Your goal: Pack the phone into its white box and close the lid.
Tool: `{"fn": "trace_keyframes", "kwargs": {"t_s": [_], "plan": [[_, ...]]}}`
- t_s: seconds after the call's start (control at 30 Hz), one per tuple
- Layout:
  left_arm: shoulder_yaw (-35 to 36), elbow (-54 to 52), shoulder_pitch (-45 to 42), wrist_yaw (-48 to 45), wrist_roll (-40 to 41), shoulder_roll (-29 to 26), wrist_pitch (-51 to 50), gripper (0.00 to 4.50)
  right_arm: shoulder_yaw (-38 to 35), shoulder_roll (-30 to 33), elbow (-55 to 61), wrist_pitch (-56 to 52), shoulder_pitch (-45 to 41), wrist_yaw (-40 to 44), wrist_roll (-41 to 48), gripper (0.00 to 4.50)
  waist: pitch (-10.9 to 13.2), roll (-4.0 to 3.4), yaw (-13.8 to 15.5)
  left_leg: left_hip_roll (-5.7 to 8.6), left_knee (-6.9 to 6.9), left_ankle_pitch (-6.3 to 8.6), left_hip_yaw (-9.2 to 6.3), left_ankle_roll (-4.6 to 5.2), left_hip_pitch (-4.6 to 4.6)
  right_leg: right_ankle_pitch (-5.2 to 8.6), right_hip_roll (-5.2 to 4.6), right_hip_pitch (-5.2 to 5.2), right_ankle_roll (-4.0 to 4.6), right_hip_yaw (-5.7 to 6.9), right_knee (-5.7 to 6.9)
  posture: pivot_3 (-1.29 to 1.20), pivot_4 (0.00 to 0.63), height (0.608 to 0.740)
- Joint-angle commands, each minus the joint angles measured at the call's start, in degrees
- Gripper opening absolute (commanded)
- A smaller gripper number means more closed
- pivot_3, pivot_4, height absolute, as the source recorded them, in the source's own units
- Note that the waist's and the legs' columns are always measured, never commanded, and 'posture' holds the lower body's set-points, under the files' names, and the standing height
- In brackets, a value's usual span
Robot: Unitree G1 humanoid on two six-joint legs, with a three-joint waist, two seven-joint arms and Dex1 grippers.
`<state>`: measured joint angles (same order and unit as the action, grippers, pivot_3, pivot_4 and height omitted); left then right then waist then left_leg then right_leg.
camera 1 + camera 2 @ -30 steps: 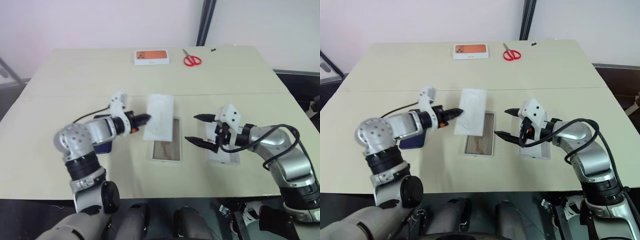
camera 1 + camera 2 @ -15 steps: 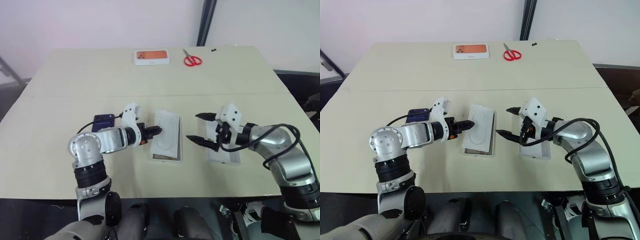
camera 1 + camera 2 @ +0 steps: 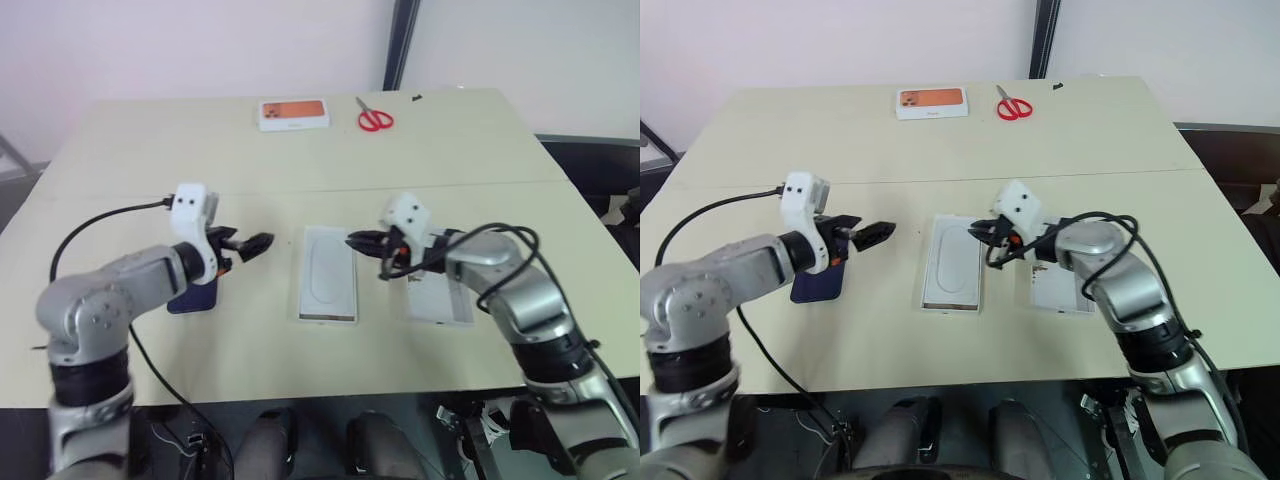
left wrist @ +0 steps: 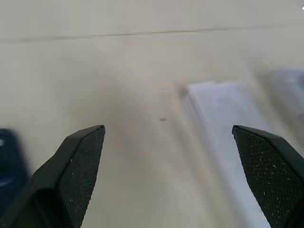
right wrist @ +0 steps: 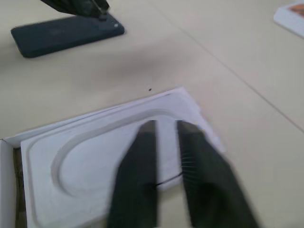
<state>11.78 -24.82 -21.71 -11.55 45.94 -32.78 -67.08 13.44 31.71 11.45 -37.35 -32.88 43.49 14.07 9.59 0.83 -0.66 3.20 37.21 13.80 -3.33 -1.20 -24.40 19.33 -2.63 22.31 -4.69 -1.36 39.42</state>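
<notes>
White insert (image 3: 329, 279) now lies in the white box (image 3: 302, 303), dropped by my left gripper (image 3: 252, 243), which has opened and pulled left. My right gripper (image 3: 362, 241) has shut, empty, above it. Left of the box, the phone (image 3: 818, 285) waits; the lid (image 3: 440, 298) lies right.

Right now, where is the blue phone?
In the head views the phone lies flat on the table, on the robot's left, partly under the left gripper and left of the white box.
</notes>
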Motion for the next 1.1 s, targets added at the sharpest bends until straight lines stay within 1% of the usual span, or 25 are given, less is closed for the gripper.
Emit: {"fn": "trace_keyframes", "kwargs": {"t_s": [0.03, 0.1, 0.17, 0.33, 0.43, 0.53, 0.7, 0.83, 0.97, 1.1], "plan": [[-4.9, -2.9, 5.8, -11.4, -8.2, -4.9, 15.6, 4.5, 3.2, -1.4, -1.3, -1.1, -3.2, -2.5, -4.3, 0.05, 0.0, 0.0, 0.1, 0.0, 0.01, 0.0, -0.01, 0.0, 0.0, 0.0, -0.02, -0.02, 0.0, 0.02, -0.03, 0.0, 0.15, 0.74], [-6.8, -3.6, 11.8, -18.5, -12.9, -7.6, 26.0, 4.5, 6.8, -2.3, -3.5, -0.6, -5.0, -3.2, -7.9, 0.05, 0.0, 0.0, 0.0, 0.0, -0.03, 0.0, 0.01, 0.0, -0.01, -0.01, -0.04, -0.02, 0.02, 0.0, -0.11, 0.0, 0.15, 0.74], [-7.1, -3.6, 15.8, -22.7, -15.0, -8.4, 32.4, 4.5, 8.6, -3.8, -6.2, -0.1, -6.6, -4.3, -10.1, 0.05, 0.0, -0.01, -0.1, 0.0, -0.09, 0.01, 0.02, 0.01, -0.01, -0.01, -0.05, 0.0, 0.03, -0.02, -0.17, 0.0, 0.15, 0.74], [-7.8, -2.3, 20.7, -27.9, -18.7, -9.1, 39.7, 4.5, 10.6, -7.2, -12.1, 1.1, -9.1, -5.9, -14.1, 0.05, 0.0, -0.01, 0.0, -0.01, -0.12, 0.09, -0.01, 0.16, -0.02, -0.01, -0.05, 0.01, 0.06, 0.02, -0.16, 0.0, 0.15, 0.74], [-7.9, -2.4, 21.9, -29.2, -19.4, -8.7, 41.0, 4.5, 12.1, -7.5, -14.4, 2.3, -9.4, -4.9, -16.1, 0.05, 0.0, -0.02, 0.0, 0.0, -0.13, 0.16, -0.01, 0.27, -0.01, -0.02, -0.05, 0.01, 0.06, 0.03, -0.16, 0.0, 0.15, 0.74], [-7.6, -2.7, 22.6, -29.9, -19.4, -8.3, 41.1, 4.5, 12.8, -6.6, -13.6, 1.7, -8.9, -2.0, -16.5, 0.05, 0.0, -0.03, -0.1, 0.0, -0.13, 0.18, -0.02, 0.31, -0.01, -0.02, -0.05, 0.02, 0.05, 0.03, -0.16, 0.0, 0.15, 0.74], [-7.1, -3.0, 23.7, -29.7, -19.7, -7.9, 41.0, 4.5, 13.9, -2.6, -6.4, -1.8, -6.0, 5.4, -14.8, 0.05, 0.0, -0.04, -0.1, -0.01, -0.12, 0.21, -0.02, 0.37, -0.01, -0.02, -0.05, 0.01, 0.05, 0.03, -0.14, 0.0, 0.15, 0.74], [-6.7, -3.3, 24.1, -29.4, -19.5, -7.5, 40.8, 4.5, 14.4, -0.7, -1.8, -2.8, -4.0, 8.9, -14.1, 0.05, 0.0, -0.04, -0.1, -0.01, -0.11, 0.25, -0.03, 0.42, 0.0, -0.02, -0.05, -0.01, 0.05, 0.03, -0.12, 0.0, 0.15, 0.74], [-6.6, -3.4, 24.2, -29.4, -19.5, -7.4, 40.7, 4.5, 13.5, -0.9, -0.6, -2.9, -3.7, 8.8, -14.6, 0.05, 0.0, -0.04, -0.1, -0.01, -0.12, 0.25, -0.03, 0.43, 0.0, -0.02, -0.05, 0.0, 0.05, 0.03, -0.12, 0.0, 0.15, 0.74], [-6.3, -3.4, 24.2, -29.5, -19.2, -7.4, 40.5, 4.5, 9.7, -4.0, -4.1, -2.6, -7.0, 4.1, -15.0, 0.05, 0.0, -0.04, -0.2, -0.01, -0.12, 0.25, -0.03, 0.42, 0.0, -0.02, -0.05, 0.02, 0.05, 0.03, -0.11, 0.0, 0.15, 0.74]]}}
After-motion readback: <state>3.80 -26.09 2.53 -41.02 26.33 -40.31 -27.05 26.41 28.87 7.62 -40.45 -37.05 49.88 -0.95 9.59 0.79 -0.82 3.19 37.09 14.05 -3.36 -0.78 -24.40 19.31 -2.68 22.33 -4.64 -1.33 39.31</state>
